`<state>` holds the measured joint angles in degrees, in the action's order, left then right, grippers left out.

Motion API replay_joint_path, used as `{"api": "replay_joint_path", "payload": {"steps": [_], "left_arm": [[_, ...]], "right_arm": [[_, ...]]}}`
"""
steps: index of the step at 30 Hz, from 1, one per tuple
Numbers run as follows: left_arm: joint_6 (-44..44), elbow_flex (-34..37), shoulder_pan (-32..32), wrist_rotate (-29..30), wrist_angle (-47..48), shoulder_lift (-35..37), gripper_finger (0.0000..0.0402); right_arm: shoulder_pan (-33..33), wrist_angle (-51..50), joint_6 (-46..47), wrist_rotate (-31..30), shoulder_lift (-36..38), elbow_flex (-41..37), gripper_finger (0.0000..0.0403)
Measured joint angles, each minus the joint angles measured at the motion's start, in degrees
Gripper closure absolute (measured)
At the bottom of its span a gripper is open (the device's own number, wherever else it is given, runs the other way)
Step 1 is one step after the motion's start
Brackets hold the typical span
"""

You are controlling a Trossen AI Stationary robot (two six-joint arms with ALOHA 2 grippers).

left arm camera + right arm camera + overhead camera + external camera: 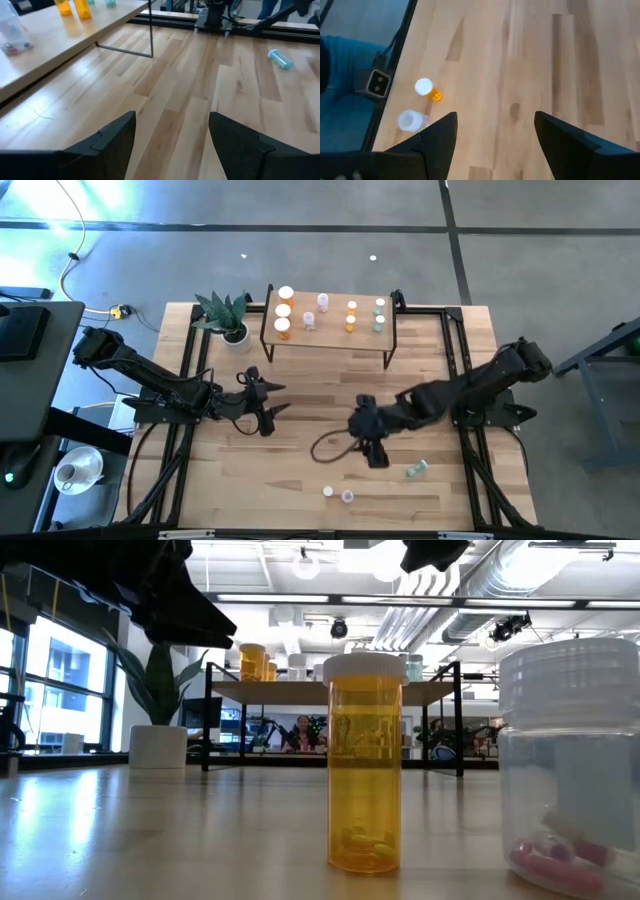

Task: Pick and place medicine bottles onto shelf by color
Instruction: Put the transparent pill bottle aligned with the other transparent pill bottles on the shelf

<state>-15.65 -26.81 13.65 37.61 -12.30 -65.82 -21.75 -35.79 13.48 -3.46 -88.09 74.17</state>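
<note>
The shelf (330, 330) stands at the table's far side on thin black legs. It carries several medicine bottles: orange ones (284, 310) at its left, clear ones (322, 302) in the middle, pale green ones (379, 315) at its right. On the table near the front edge stand an orange bottle (427, 89) and a clear bottle (410, 120), upright on their bases. A pale green bottle (417, 470) lies on its side farther right. My right gripper (495, 145) hangs open above the table, short of the two standing bottles. My left gripper (172, 145) waits open left of centre, holding nothing.
A potted plant (228, 315) stands left of the shelf. A dark cable loop (328, 446) hangs beside my right gripper. Black frame rails (190, 360) run along the table's left and right sides. Bare wood lies between the shelf and the loose bottles.
</note>
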Motion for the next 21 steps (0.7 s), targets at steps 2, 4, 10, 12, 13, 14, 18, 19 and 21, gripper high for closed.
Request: {"api": "replay_joint_path", "payload": {"steps": [2,4,10,12,13,14,18,19,21], "left_arm": [[-0.2,0.0,0.0,-0.5,0.0,0.0,0.0161],[-0.2,0.0,0.0,-0.5,-0.4,0.0,0.0161],[-0.2,0.0,0.0,-1.5,-0.8,0.0,0.0161],[-0.2,0.0,0.1,-1.6,-0.8,0.0,0.0161],[-0.2,0.0,0.1,-1.6,-0.8,0.0,0.0161],[-0.2,0.0,0.1,-1.6,-0.9,0.0,0.0161],[-0.2,0.0,0.1,-1.6,-0.9,0.0,0.0161],[-0.2,0.0,0.1,-1.6,-0.9,0.0,0.0161],[-0.4,0.0,0.1,-1.6,-0.9,0.0,0.0161]], "right_arm": [[-1.9,1.2,1.2,-0.2,-1.2,0.0,0.0147],[-3.5,1.7,2.4,-0.2,-2.8,0.0,0.0147],[-7.5,6.4,5.7,0.7,-7.0,0.0,0.0147],[-8.8,8.1,6.3,0.7,-8.0,0.0,0.0147],[-9.4,8.8,6.6,0.7,-8.5,0.0,0.0147],[-10.1,9.6,6.9,0.6,-9.2,0.0,0.0147],[-12.1,13.2,7.1,0.5,-12.4,0.0,0.0147],[-12.6,14.0,7.0,0.5,-13.3,0.0,0.0147],[-13.4,15.4,7.0,0.4,-15.1,0.0,0.0147]]}}
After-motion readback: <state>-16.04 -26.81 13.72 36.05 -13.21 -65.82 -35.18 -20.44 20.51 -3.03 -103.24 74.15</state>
